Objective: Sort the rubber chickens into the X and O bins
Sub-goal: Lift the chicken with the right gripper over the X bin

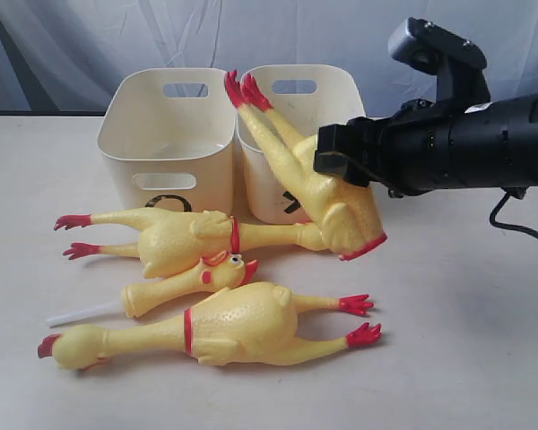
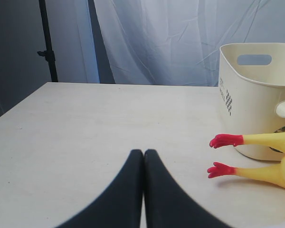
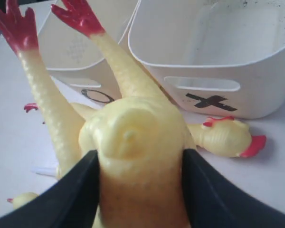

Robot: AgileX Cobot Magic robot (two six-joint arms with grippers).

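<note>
The right gripper [image 3: 141, 156] squeezes a chicken [image 1: 339, 210] round its fat belly. It looks soft and light, so that's a good spot. The left gripper [image 2: 143, 156] is closed, empty.

Light: soft brightness is filling every view | Shadows: faint ones are lying under rubber chickens [image 1: 233, 327] on the surface [image 1: 457, 313] | Focus: near fingers [image 3: 76, 194] are blurring
</note>
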